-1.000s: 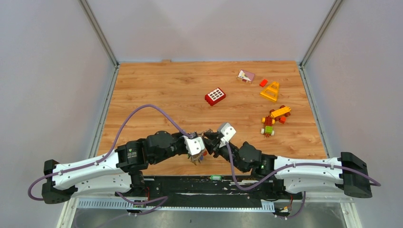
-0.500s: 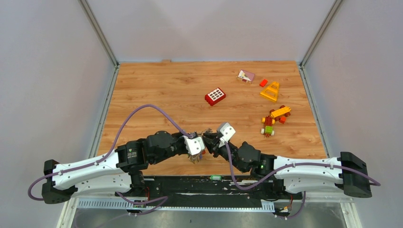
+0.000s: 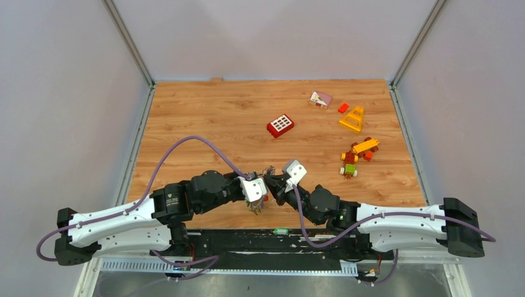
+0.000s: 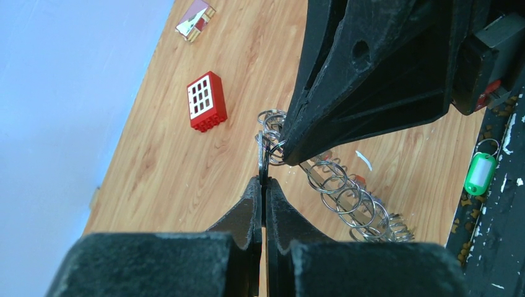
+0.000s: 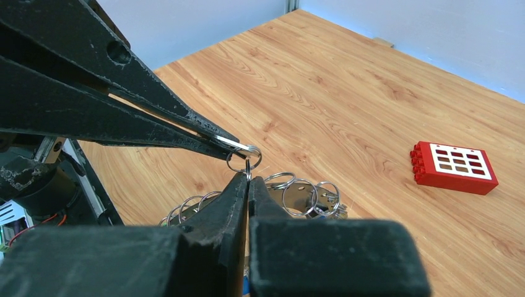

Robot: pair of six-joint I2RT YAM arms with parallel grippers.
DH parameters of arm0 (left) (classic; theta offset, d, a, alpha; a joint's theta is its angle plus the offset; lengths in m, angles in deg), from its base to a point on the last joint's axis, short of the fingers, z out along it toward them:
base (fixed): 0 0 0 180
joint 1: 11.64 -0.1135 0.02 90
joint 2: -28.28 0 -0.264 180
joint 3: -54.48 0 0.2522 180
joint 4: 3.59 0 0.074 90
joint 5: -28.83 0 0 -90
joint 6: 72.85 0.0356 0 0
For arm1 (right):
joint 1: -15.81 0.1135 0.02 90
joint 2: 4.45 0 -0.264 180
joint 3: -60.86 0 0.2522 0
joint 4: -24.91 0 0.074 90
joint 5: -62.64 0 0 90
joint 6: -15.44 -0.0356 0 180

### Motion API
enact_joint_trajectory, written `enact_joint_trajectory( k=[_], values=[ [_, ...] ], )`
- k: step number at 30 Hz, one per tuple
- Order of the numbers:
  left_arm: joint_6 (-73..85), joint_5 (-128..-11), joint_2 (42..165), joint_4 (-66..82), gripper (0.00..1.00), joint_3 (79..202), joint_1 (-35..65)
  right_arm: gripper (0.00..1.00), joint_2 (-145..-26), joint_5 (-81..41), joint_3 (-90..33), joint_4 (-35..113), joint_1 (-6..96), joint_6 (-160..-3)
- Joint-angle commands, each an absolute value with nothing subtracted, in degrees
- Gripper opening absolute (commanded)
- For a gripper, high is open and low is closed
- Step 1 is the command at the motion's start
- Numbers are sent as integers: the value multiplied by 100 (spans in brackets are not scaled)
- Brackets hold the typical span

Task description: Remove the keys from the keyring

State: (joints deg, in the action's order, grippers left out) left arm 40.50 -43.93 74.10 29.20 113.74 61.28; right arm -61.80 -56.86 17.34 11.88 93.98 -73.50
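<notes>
With my left gripper (image 4: 264,180) clamped on a key (image 5: 230,143) and my right gripper (image 5: 247,178) pinched on its small ring (image 5: 243,158), I should twist slowly, both grips firm.

Left gripper (image 4: 264,185) and right gripper (image 5: 247,179) are pinched tip to tip on the keyring (image 4: 347,199) near the table's (image 3: 186,117) front edge, so there's basically no gap between them. Open wood on the left. Red brick (image 3: 280,125) sits mid-table, and toy bricks (image 3: 351,119) crowd the far right.
</notes>
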Motion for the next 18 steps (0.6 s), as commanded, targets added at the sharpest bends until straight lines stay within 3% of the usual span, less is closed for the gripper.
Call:
enact_joint_trajectory(
  k=[1, 18],
  values=[
    [4008, -4324, 7362, 2478, 0, 11685, 6113, 0, -6104, -5832, 1468, 1093, 9377, -7421],
    [4016, -4121, 7371, 2499, 0, 11694, 6109, 0, -6152, -6126, 1337, 1145, 9370, -8042]
  ],
)
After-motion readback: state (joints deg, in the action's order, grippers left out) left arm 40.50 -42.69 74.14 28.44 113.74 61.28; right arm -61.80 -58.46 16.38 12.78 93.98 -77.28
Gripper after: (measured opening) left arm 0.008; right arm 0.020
